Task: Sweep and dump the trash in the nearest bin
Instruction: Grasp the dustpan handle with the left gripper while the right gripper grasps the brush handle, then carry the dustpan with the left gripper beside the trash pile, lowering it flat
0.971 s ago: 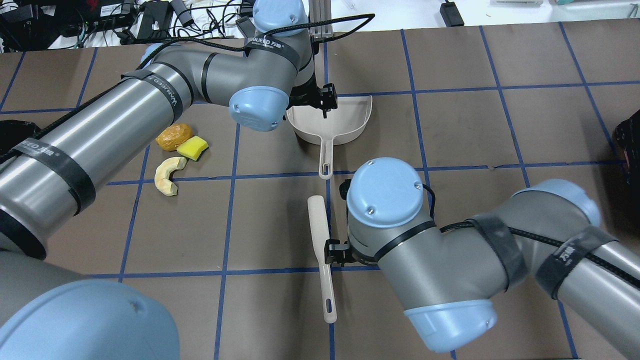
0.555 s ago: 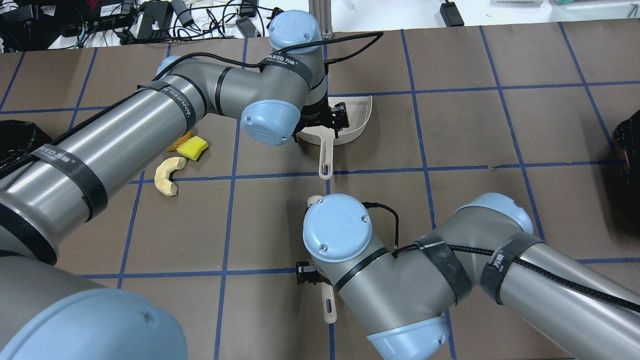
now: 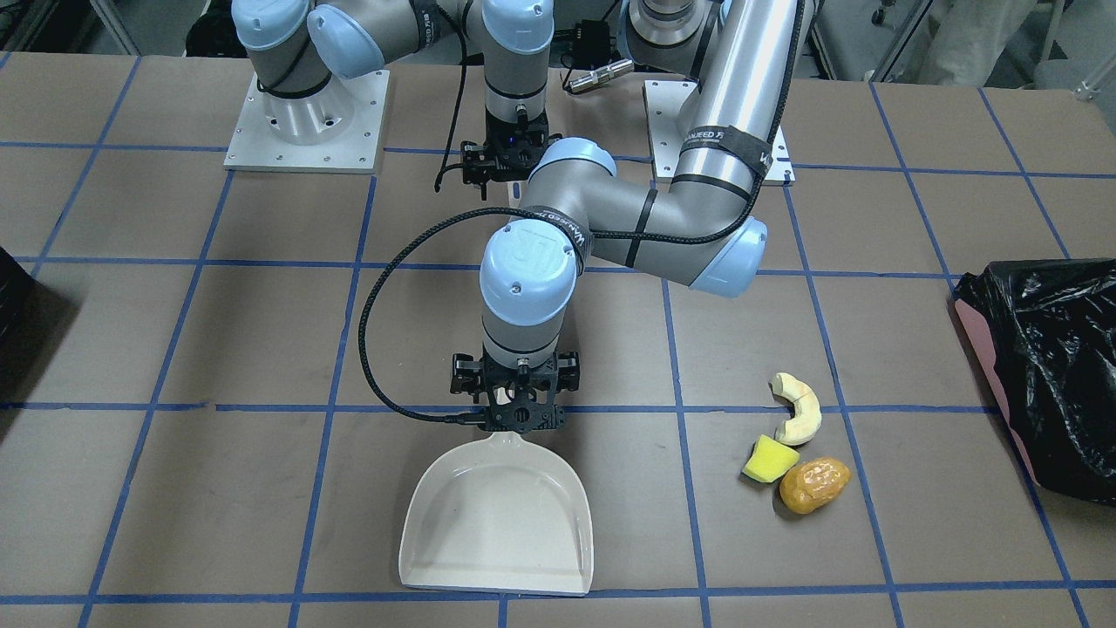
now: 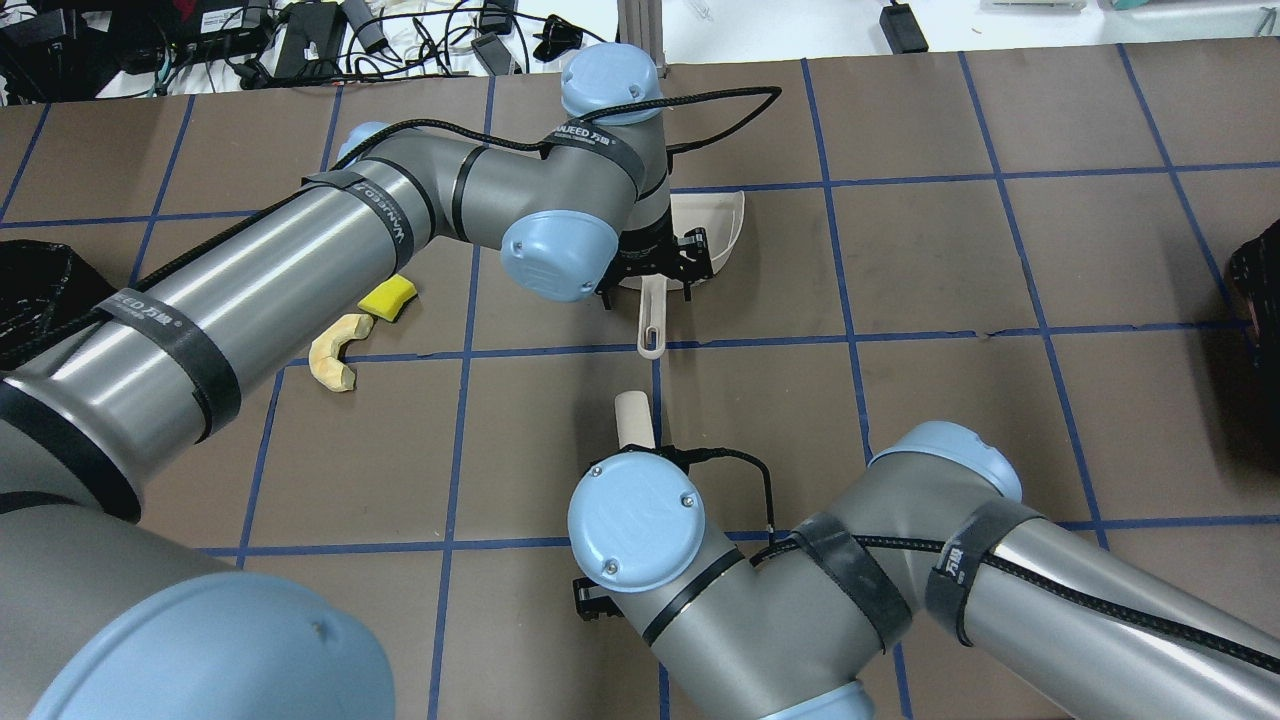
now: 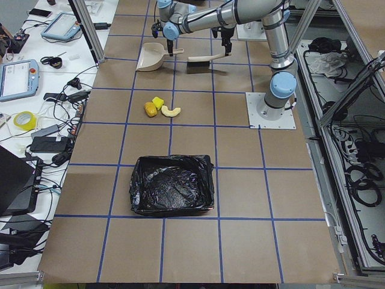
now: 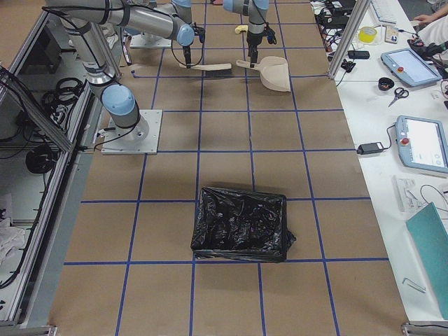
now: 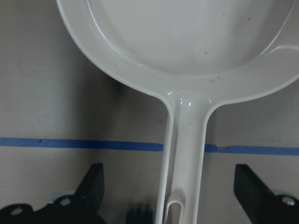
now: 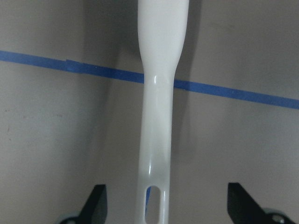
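Left gripper [image 7: 169,179], fingers [image 7: 91,191] apart, straddles dustpan handle [image 7: 187,140]; front view shows orange piece [image 3: 814,485], hidden overhead.

Bare worktop [image 3: 671,510] lies open between the dustpan [image 3: 497,515] and the trash [image 3: 813,485], with the bin [image 3: 1051,366] standing beyond the trash. The left claw [image 7: 168,175] is spread with clear gaps on both sides of the dustpan handle [image 7: 184,154]; the right claw [image 8: 164,189] likewise straddles the brush handle [image 8: 158,116], touching neither side.
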Robot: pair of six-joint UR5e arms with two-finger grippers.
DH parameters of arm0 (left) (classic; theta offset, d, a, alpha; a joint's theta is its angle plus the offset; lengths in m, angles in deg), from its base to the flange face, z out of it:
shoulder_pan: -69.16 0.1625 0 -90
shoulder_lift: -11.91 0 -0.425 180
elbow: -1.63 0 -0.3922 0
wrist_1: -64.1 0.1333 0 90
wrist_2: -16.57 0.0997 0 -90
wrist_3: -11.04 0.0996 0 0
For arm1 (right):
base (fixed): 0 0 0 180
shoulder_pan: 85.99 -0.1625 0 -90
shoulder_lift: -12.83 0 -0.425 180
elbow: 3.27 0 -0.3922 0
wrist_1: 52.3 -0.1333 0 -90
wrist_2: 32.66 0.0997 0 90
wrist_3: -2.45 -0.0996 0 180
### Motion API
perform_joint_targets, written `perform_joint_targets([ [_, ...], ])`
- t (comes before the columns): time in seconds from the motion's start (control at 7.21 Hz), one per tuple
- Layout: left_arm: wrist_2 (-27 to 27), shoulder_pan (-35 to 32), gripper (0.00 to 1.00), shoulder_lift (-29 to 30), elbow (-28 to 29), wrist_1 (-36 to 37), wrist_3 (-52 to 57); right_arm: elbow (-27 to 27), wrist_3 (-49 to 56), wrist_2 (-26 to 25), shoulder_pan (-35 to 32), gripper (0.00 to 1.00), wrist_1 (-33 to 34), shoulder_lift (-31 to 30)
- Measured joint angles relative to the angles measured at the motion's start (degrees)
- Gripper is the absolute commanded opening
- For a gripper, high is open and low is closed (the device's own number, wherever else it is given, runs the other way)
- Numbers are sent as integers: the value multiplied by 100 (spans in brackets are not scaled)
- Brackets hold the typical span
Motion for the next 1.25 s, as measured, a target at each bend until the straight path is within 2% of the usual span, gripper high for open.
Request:
perform_joint_targets([
  [0.14, -7, -25, 89, 54, -3, 7, 7, -51, 4, 12, -9, 85, 42, 20],
  [0.42, 3, -38, 22, 123, -5, -10, 39, -73, 6, 49, -16, 85, 359, 221],
  [0.56, 25, -41, 0, 124, -2, -36, 116, -73, 6, 54, -22, 85, 622, 396],
  [1.11, 51, -37, 0, 59, -17, -83, 389, -78, -65, -8, -157, 86, 863, 556],
  [1.25, 99, -18, 0, -30, -17, -129, 745, -83, -75, -12, -166, 86, 839, 556],
])
